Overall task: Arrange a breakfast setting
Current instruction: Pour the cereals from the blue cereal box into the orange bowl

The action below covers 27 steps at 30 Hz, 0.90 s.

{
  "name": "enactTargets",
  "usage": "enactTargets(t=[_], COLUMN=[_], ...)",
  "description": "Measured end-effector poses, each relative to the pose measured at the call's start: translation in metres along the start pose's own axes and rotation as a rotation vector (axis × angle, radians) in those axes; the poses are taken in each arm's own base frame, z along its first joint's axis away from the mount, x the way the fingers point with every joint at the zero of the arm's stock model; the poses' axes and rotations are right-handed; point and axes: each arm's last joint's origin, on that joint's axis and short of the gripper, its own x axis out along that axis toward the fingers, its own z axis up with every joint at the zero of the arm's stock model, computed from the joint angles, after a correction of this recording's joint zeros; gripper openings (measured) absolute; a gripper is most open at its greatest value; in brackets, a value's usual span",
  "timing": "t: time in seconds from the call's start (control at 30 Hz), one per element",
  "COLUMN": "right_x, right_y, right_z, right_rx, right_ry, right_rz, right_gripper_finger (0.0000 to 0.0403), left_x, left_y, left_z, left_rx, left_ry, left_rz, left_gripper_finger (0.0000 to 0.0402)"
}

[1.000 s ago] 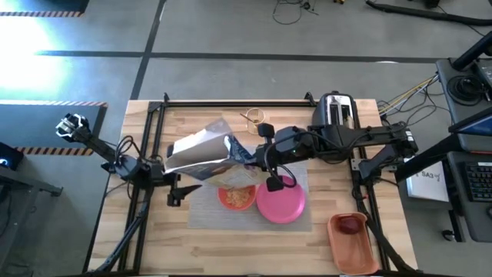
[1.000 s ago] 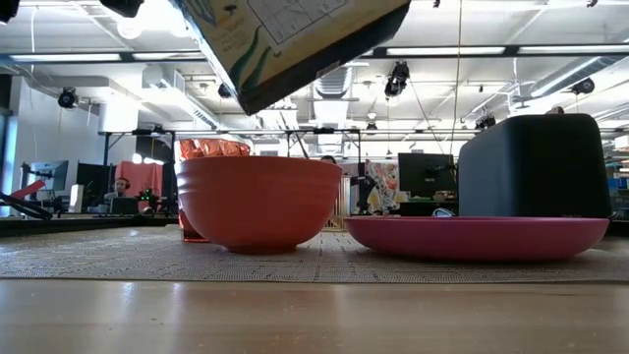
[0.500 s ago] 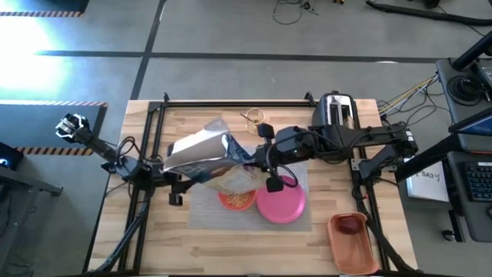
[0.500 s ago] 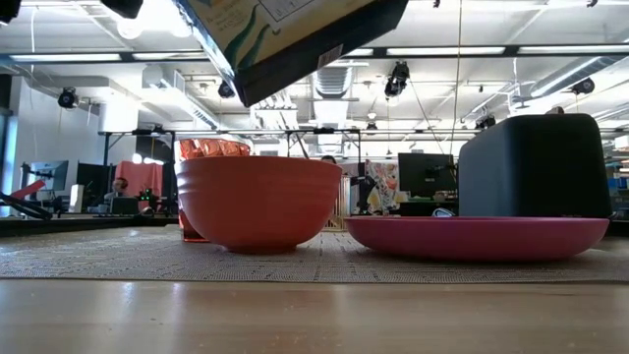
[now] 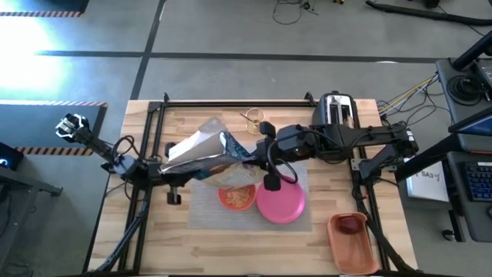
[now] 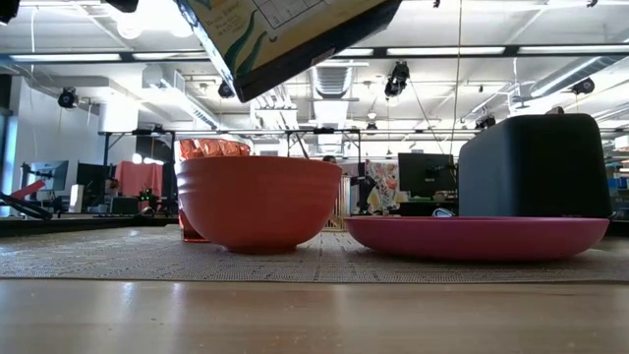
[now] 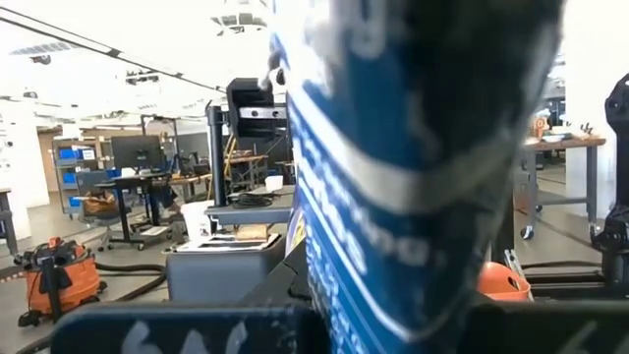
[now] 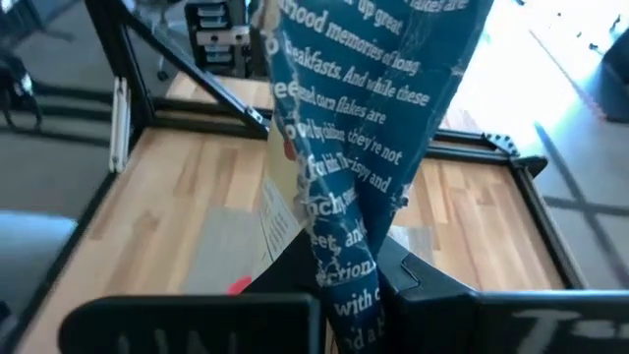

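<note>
You have both grippers, left (image 5: pixel 178 171) and right (image 5: pixel 250 159), clamped on the cereal box (image 5: pixel 201 154), tilted above the orange bowl (image 5: pixel 237 198) on the placemat (image 5: pixel 204 208); pink plate (image 5: pixel 280 200) touches the bowl's side, table edge well apart

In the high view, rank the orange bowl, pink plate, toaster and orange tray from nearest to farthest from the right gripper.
Measured from the right gripper, which is closed on the cereal box:
1. Orange bowl, just below it on the placemat.
2. Pink plate, beside the bowl, toward the right arm's side.
3. Toaster, at the table's far edge.
4. Orange tray, in the near right corner.
</note>
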Motion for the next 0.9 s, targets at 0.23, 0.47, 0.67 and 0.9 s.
enactTargets(t=[0.23, 0.47, 0.67, 0.9], right_x=[0.000, -0.005, -0.026, -0.060], right_y=[-0.001, -0.002, -0.010, -0.014], right_z=[0.002, 0.006, 0.016, 0.020], right_rx=[0.042, 0.079, 0.097, 0.258], right_ry=[-0.020, -0.028, 0.022, 0.136], right_rz=[-0.014, -0.027, -0.203, -0.318], right_gripper_finger=[0.0046, 0.0126, 0.0177, 0.0198], left_x=[-0.001, -0.002, 0.009, 0.011], left_y=[0.003, 0.008, 0.015, 0.031], left_z=[0.002, 0.014, 0.051, 0.083], left_rx=[-0.006, -0.013, 0.114, 0.237], left_ry=[-0.001, -0.011, 0.090, 0.336], left_rz=[0.052, 0.077, 0.240, 0.618], left_gripper_finger=[0.0028, 0.0029, 0.0028, 0.0027])
